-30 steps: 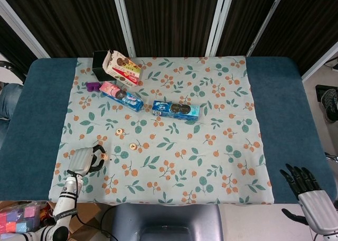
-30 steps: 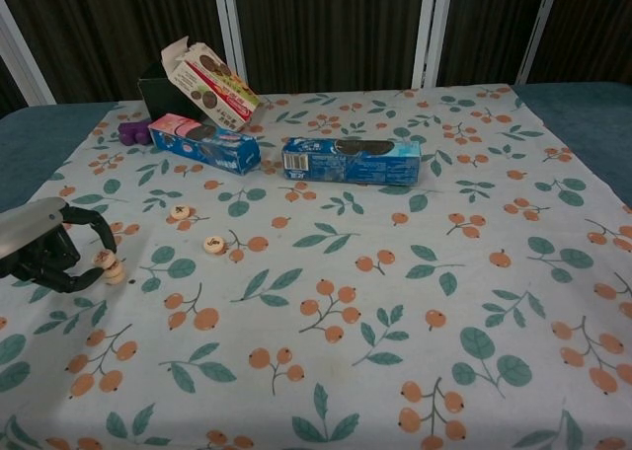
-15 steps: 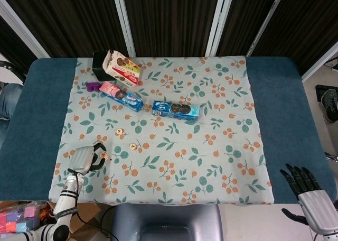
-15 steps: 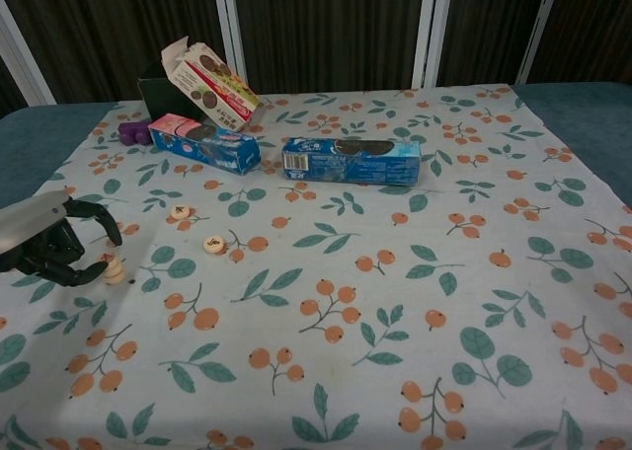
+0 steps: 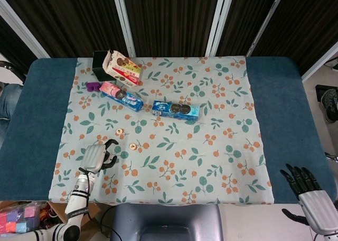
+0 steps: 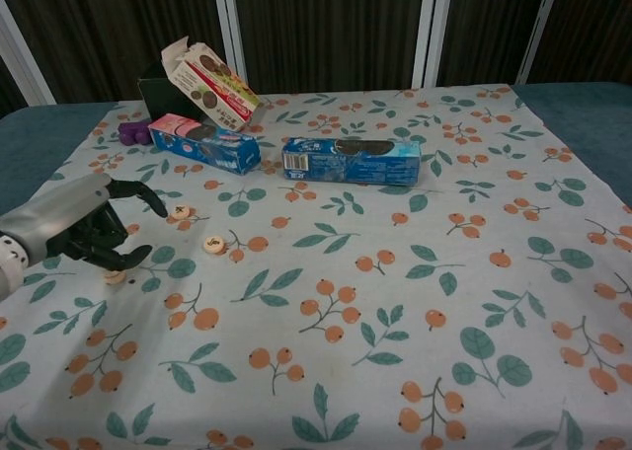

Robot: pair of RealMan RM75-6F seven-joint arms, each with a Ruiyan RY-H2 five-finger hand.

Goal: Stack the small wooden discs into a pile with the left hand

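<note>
A blue-padded bench (image 5: 288, 109) carries a pale cloth printed with leaves and orange berries (image 6: 415, 302). At far left an opened white-and-red biscuit carton (image 6: 209, 83) leans on a black box (image 6: 153, 93). Near them lie a small purple block (image 6: 134, 131), a pink-and-blue biscuit pack (image 6: 207, 142) and, further right, a blue biscuit pack (image 6: 352, 160).

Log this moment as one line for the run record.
left hand: open above pile of wooden discs | two loose discs: | right hand: idle, off table | stage: stacking unfinished
</note>
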